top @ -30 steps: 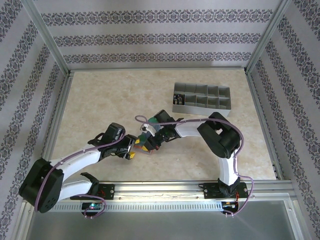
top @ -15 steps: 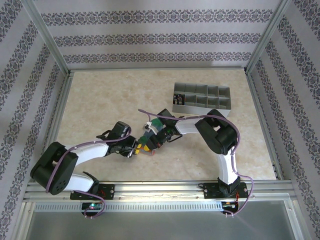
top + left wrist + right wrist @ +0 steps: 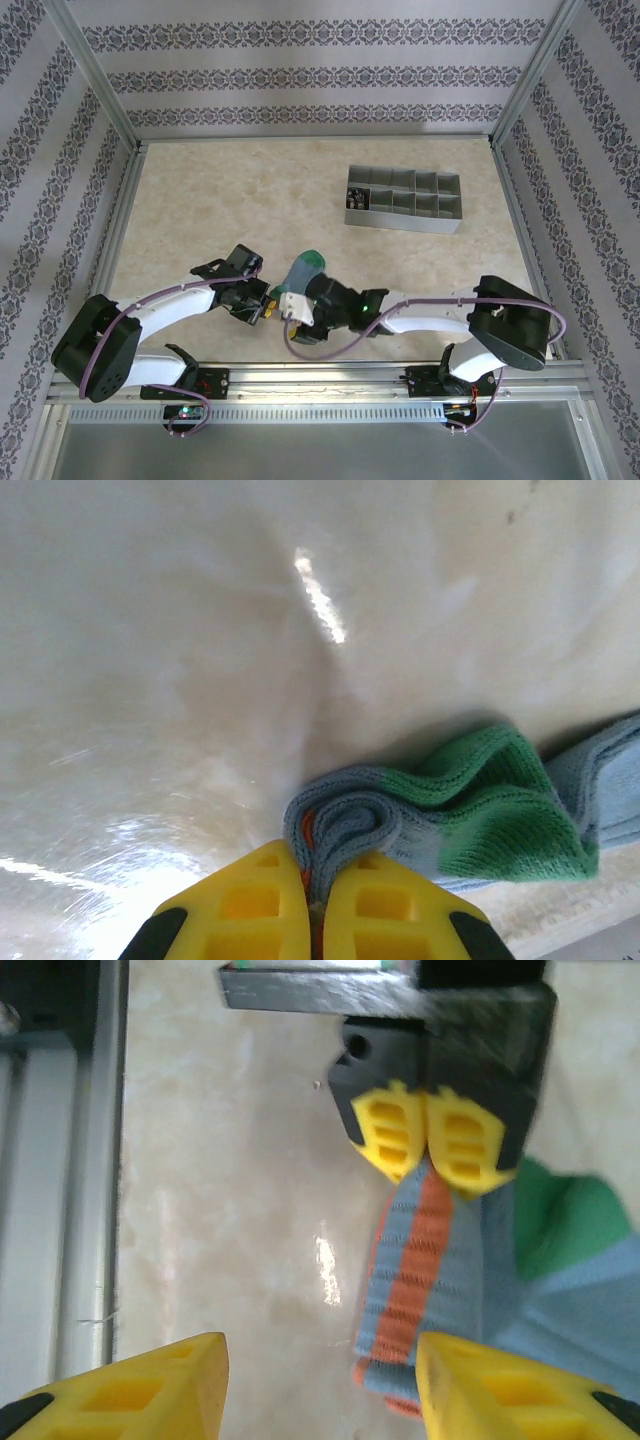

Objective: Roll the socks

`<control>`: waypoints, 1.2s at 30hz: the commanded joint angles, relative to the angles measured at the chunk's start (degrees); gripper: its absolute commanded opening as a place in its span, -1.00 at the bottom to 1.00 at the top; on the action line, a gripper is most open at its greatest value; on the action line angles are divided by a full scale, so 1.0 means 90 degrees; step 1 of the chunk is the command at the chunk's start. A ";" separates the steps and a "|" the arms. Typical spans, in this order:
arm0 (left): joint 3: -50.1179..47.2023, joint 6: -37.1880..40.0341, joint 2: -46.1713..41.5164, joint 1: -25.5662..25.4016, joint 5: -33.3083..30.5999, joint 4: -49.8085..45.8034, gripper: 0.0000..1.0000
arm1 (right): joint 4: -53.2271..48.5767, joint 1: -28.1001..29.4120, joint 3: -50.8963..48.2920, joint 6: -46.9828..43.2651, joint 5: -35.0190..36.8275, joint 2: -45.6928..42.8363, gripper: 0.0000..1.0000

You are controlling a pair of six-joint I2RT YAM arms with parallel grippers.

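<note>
The blue-teal sock (image 3: 303, 270) lies near the table's front middle, its green heel (image 3: 500, 810) bulging to one side. My left gripper (image 3: 318, 900) is shut on the sock's folded end, where blue layers and an orange edge curl between the yellow fingers. In the right wrist view the sock (image 3: 430, 1280) hangs from the left gripper (image 3: 428, 1155) with an orange band along it. My right gripper (image 3: 320, 1360) is open; its right finger (image 3: 500, 1390) sits by the sock's lower end, which lies between the fingers. The black striped sock is out of view.
A grey compartment organizer (image 3: 403, 198) stands at the back right with a small dark item in its left cell. The metal front rail (image 3: 60, 1160) runs close beside my right gripper. Patterned walls enclose the marble table (image 3: 200, 210).
The right arm has swung its elbow out toward the right wall, reaching left toward the sock. The left gripper has closed on the sock, hardly moved.
</note>
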 commanded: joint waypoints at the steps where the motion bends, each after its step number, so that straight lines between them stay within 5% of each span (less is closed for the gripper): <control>1: 0.0055 -0.0087 0.0079 -0.0034 -0.0184 -0.0814 -1.00 | 0.0166 0.0567 0.0204 -0.1162 0.2334 0.0427 0.04; 7: 0.0140 -0.0002 0.0178 -0.0036 -0.0145 -0.0809 -1.00 | 0.0416 0.0937 0.0742 -0.1955 0.3742 0.1529 0.02; 11: 0.0112 0.0007 0.0119 -0.0034 -0.0159 -0.0834 -1.00 | 0.0426 0.0861 0.0943 -0.2106 0.3790 0.1812 -0.07; 17: 0.0036 -0.0021 -0.0061 -0.0034 -0.0172 -0.0829 -1.00 | -0.0064 0.0677 0.1066 -0.1647 0.3542 0.2079 -0.78; 22: -0.0152 -0.0114 -0.0205 -0.0015 -0.0141 -0.0401 -0.94 | -0.0702 0.0104 0.1079 -0.0970 0.2013 0.1983 -1.00; 30: -0.0248 -0.0237 -0.0832 0.0101 -0.0578 0.0115 0.29 | -0.1543 -0.0900 0.1250 -0.0117 -0.0737 0.2187 -1.00; 36: -0.0543 -0.0285 -0.1263 0.0161 -0.0796 0.0669 0.30 | -0.1643 -0.1614 0.1296 0.0425 -0.2101 0.2401 -1.00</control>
